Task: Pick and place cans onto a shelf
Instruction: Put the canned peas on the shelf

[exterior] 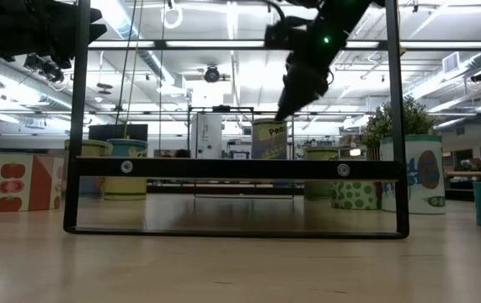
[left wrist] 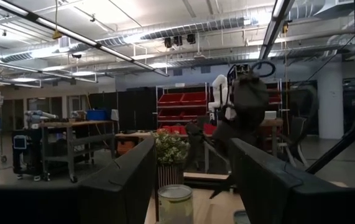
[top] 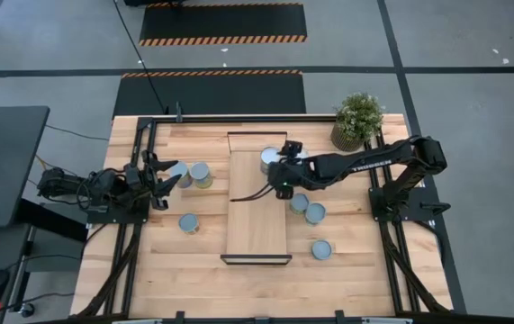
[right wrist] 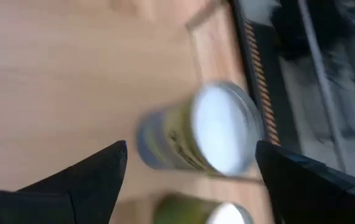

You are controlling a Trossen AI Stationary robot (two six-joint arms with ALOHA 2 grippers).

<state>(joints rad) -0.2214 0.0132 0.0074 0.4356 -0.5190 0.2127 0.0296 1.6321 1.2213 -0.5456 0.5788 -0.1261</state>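
Nearest the front edge of the table, a can is sitting by itself to the right of the shelf, and two more cans are standing side by side just beyond it, close to the shelf's right edge. On the left side, a single can is resting on the table, with another pair of cans further back, right in front of the left gripper, whose fingers are partly open with nothing between them. The right gripper is hovering over the far end of the shelf, its fingers standing wide apart and empty, beside a can sitting on the shelf there. A potted plant is standing at the far right corner.
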